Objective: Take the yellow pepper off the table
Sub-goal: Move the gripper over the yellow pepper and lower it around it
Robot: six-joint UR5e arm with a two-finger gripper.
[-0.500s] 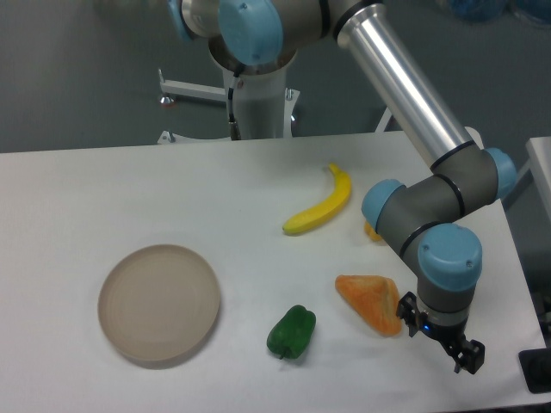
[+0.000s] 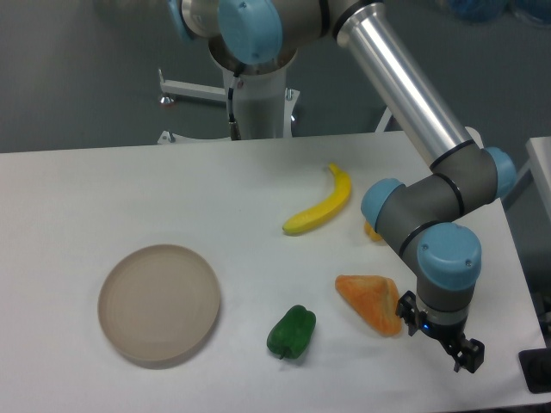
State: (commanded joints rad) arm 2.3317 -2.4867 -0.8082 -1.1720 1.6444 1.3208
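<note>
Only a small yellow-orange sliver of the yellow pepper (image 2: 371, 231) shows on the white table (image 2: 129, 181). The rest of it is hidden behind the arm's grey and blue joint, right of the banana's lower end. My gripper (image 2: 469, 355) hangs low over the table's front right corner, well in front of the pepper and just right of the orange wedge. Its two dark fingers stand wide apart with nothing between them.
A long yellow banana (image 2: 320, 206) lies mid-table. In front of it lie a flat orange wedge (image 2: 368, 298) and a green pepper (image 2: 292, 331). A round beige plate (image 2: 158, 303) sits front left. The table's right edge runs close to the gripper.
</note>
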